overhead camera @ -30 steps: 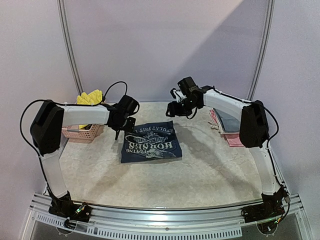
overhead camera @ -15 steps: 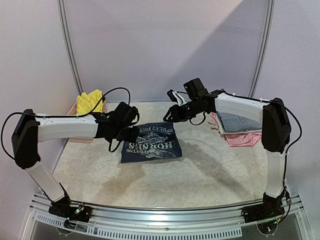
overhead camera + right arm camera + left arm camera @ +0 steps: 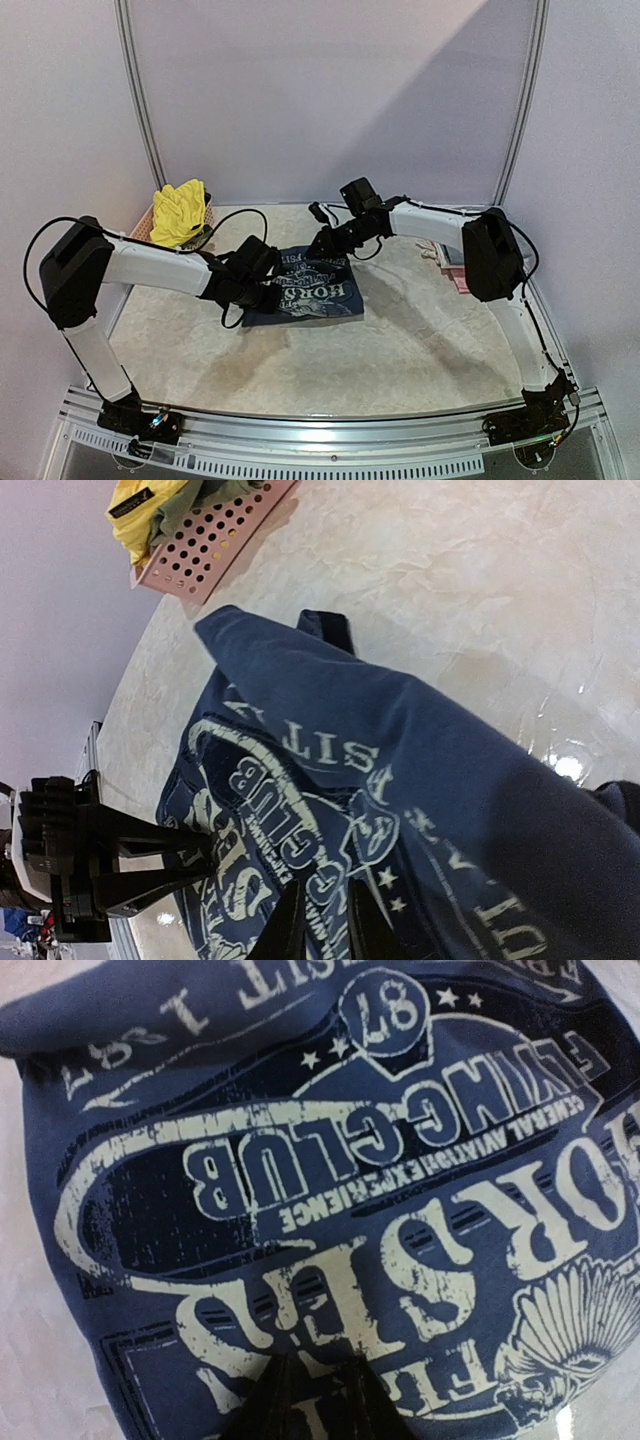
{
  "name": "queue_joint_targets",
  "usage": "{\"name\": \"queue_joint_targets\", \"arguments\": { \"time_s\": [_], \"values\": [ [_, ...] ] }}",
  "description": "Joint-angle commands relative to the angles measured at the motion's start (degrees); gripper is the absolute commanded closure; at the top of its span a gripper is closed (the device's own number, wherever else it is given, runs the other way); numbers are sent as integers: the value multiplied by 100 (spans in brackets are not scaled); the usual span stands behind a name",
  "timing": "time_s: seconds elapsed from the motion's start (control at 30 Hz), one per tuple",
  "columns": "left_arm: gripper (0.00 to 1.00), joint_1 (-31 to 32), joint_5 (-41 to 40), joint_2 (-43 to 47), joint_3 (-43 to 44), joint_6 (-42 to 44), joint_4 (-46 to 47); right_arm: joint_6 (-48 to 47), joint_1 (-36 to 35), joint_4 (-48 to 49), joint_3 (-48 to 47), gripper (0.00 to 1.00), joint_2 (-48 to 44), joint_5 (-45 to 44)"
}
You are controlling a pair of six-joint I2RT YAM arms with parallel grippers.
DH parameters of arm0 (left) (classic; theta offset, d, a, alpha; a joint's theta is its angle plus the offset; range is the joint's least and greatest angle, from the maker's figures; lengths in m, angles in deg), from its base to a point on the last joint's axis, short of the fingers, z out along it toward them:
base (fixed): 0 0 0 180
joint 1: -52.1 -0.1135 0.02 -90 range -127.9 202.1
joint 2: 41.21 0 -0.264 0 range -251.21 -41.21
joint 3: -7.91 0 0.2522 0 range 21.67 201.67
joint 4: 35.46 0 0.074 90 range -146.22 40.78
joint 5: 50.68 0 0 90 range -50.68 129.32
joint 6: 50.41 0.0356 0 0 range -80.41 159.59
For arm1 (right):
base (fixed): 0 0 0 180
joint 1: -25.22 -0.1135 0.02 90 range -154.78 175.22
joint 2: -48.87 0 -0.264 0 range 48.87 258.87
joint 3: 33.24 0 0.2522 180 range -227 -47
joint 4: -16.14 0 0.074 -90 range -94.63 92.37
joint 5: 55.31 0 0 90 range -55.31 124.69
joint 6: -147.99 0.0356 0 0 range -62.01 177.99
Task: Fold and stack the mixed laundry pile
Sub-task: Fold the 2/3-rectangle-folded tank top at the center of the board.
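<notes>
Top external view: the navy shirt (image 3: pixel 315 295) lies print-up on the middle of the bench (image 3: pixel 400 345), somewhat nearer its far edge. The left gripper (image 3: pixel 268 290) appears nearly shut over the shirt's print, in from the left edge. The right gripper (image 3: pixel 322 245) is nearly shut above the cloth near its far edge, which the right wrist view shows raised off the bench in a loose ridge. Both hands are probably coming down to take hold of the shirt for a fold. The shirt is soft and dark blue, with a cracked white print of lettering and a feathered emblem, and lies as a rough rectangle. A yellow garment (image 3: pixel 180 212) is heaped in the pink basket (image 3: pixel 215 542) at the far left corner. Folded grey and pink pieces (image 3: pixel 450 262) sit at the right edge, partly hidden by the arm.
</notes>
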Motion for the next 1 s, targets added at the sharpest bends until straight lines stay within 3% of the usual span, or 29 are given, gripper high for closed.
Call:
{"name": "queue_joint_targets", "arguments": {
  "time_s": [0.0, 0.23, 0.43, 0.6, 0.73, 0.97],
  "values": [
    [79, 55, -25, -54, -470, -230, 295, 217, 355, -133, -601, 85, 711, 283],
    [80, 94, 63, 95, -1330, -550, 709, 619, 463, 74, -1138, 84, 1460, 394],
    [79, 238, 66, 403, -1340, -577, 484, 818, 460, 235, -1170, 81, 1527, 432],
    [71, 384, -29, 971, -964, -425, -1, 571, 420, -110, -1163, 75, 1146, 476],
    [62, 374, -295, 1203, -466, -232, -414, 298, 333, -368, -1012, 63, 624, 385],
    [61, 130, -212, 958, 373, 125, -633, 99, 157, -306, 56, 52, -583, 187]
  ]
}}
